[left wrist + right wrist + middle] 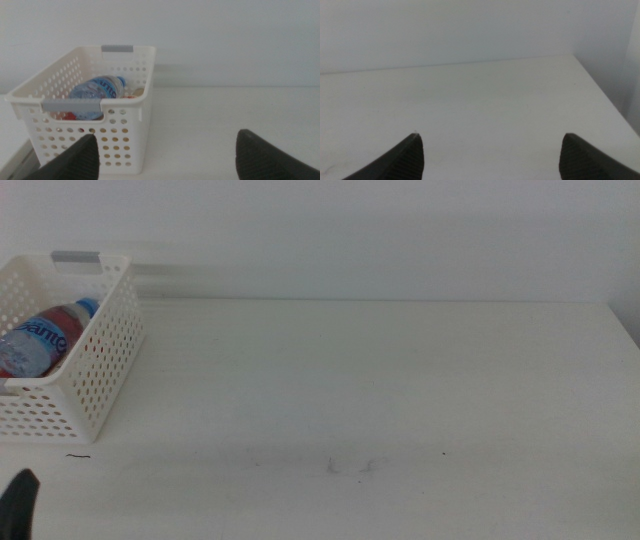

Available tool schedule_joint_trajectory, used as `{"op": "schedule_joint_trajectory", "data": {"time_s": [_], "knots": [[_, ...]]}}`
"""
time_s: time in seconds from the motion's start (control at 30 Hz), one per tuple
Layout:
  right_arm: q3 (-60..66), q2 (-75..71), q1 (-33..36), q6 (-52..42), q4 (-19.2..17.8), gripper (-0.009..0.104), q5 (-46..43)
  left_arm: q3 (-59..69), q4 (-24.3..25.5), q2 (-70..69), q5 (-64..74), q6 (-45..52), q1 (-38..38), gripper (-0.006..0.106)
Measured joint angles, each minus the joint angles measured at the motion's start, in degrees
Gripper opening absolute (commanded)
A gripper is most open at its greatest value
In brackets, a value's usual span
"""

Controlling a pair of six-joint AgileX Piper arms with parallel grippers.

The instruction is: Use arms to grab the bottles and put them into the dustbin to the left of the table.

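Note:
The white perforated dustbin (pixel 100 370) stands at the table's left end, also shown in the left wrist view as the dustbin (pixel 125 135). Inside it lies a blue-capped water bottle (pixel 45 337), seen closer as the bottle (pixel 97 92), with something red under it. My left gripper (pixel 165 155) hangs open and empty a little before the bin; only a dark jaw tip (pixel 18 502) shows at the middle view's bottom left corner. My right gripper (pixel 490 157) is open over bare table and is out of the middle view.
The white table (pixel 380 380) runs wide to the right of the bin, with faint dark scuff marks (pixel 350 466) near its front. A white wall stands behind. The table's right edge (pixel 600 95) shows in the right wrist view.

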Motion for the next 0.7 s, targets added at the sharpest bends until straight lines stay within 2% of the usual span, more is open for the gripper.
{"op": "schedule_joint_trajectory", "data": {"time_s": [0.7], "knots": [[0.7, -0.6, -0.3, 0.0, 0.0, 0.082, -1.4, 1.7, 0.0, 0.0, -2.3, 0.0, 0.1, 0.094]]}}
